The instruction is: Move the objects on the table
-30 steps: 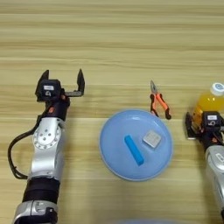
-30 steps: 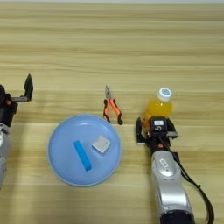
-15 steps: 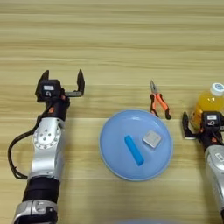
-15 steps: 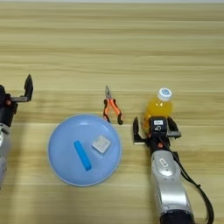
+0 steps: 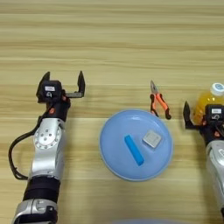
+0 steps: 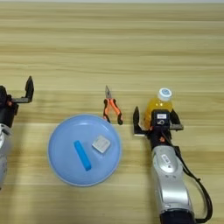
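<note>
Wooden table (image 6: 131, 43), orange-drink bottle (image 6: 158, 105) between spread right hand (image 6: 156, 119) fingers.

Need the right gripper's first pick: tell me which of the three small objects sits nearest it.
The orange-drink bottle, standing between the right gripper's open fingers; the blue bar and grey block lie on the plate.

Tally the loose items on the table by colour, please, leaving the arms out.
Blue: 2, plate and oblong bar
Grey: 1, square block
Orange: 2, pliers and drink bottle
Total: 5
</note>
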